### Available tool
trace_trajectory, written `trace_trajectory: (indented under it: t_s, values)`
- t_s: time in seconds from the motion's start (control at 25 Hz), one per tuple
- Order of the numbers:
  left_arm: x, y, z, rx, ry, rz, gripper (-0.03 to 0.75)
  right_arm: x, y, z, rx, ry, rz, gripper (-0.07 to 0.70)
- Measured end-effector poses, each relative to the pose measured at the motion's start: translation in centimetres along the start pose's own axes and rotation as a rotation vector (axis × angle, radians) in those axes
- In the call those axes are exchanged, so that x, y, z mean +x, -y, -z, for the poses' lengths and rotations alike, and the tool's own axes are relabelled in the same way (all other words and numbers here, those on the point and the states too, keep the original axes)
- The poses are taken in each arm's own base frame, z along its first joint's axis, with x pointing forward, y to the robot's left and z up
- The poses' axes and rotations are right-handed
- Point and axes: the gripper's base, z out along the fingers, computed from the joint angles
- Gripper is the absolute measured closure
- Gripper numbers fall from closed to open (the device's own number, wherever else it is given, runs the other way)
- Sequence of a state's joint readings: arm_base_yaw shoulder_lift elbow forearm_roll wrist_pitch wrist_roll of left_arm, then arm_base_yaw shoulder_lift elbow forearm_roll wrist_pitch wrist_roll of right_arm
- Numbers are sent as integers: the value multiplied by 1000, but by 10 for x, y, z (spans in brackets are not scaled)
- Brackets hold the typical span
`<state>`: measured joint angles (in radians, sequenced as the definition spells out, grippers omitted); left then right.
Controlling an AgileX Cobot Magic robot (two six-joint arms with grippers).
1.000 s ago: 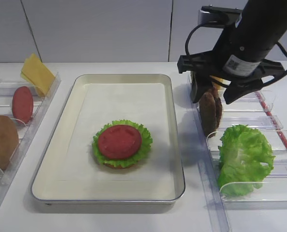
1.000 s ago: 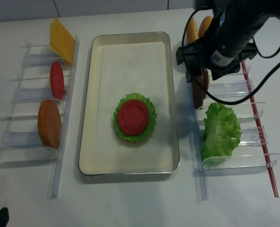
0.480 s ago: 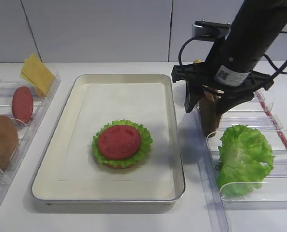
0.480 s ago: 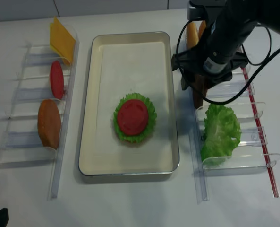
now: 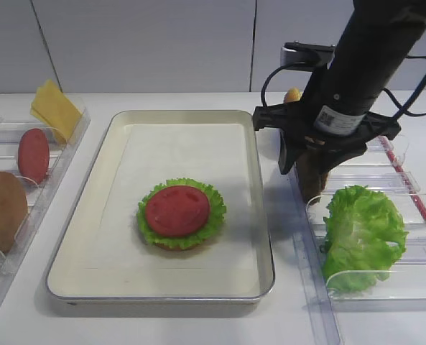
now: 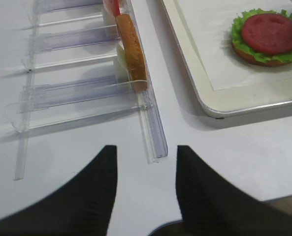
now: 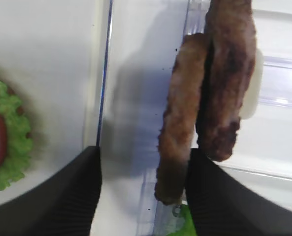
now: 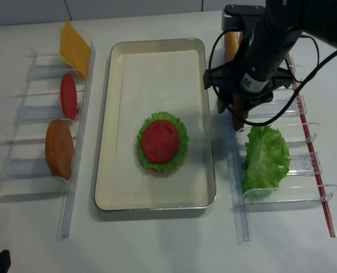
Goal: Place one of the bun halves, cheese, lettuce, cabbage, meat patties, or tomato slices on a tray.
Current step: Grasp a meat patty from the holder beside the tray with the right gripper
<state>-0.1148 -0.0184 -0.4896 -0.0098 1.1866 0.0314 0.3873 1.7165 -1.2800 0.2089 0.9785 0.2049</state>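
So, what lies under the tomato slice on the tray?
Under the tomato slice lies frilly lettuce, and under that a tan bun half shows at the edge, all on the tray. Anything between the layers is covered.

From the overhead views, my right arm's black body covers most of the two dark brown, rough-grained meat patties, so I cannot tell whether the right gripper touches them. In the right wrist view, its black ribbed fingers are cut off by the bottom edge, and the green frilly lettuce runs off the left edge.
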Motion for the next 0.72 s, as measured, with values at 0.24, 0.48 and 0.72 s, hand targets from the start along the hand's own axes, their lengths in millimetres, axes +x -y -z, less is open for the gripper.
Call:
trace_trajectory:
  t_s: [0.24,0.48,0.72]
  values:
    - [0,0,0,0,0,0,454,0,2,0,18,4,12,355]
    - [0,0,0,0,0,0,454,0,3,0,30,-2,19,468]
    - [0,0,0,0,0,0,454,1,4,1,45,-12,28,472]
